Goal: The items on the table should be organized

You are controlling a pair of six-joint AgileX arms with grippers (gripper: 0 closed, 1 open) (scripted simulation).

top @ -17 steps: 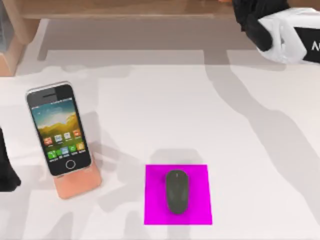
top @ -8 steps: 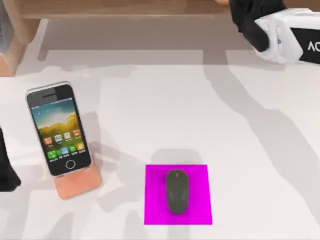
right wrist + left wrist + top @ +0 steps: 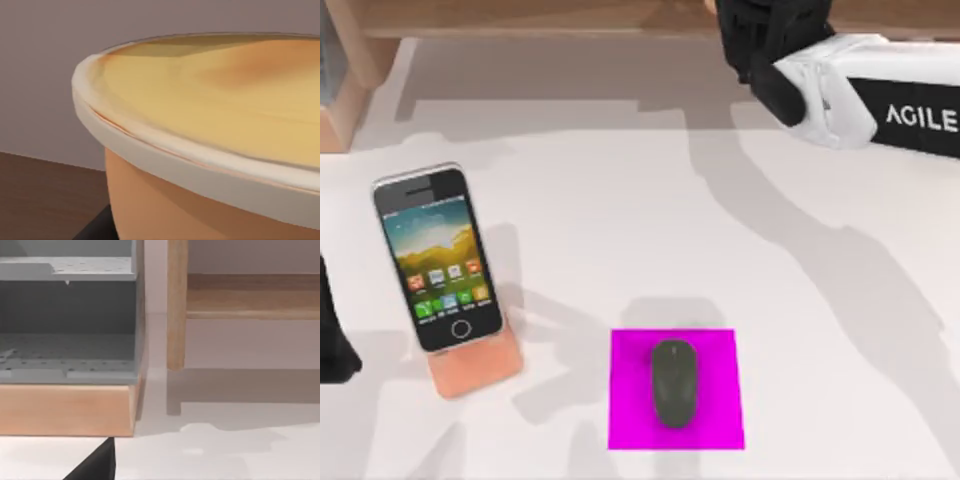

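The dark grey mouse lies in the middle of the magenta pad at the table's front. At the left, the smartphone leans with its screen lit on the peach stand. My right gripper hovers at the back edge by the wooden shelf. In the right wrist view an orange bowl with a cream rim sits right against a dark fingertip, held by the gripper. My left gripper is parked at the left edge.
The left wrist view looks at the shelf unit, with a grey compartment and a wooden post. Open white tabletop lies between the phone, the pad and the right arm.
My right arm has swung left along the back edge, carrying the orange bowl with it. The phone, mouse and left arm have not moved.
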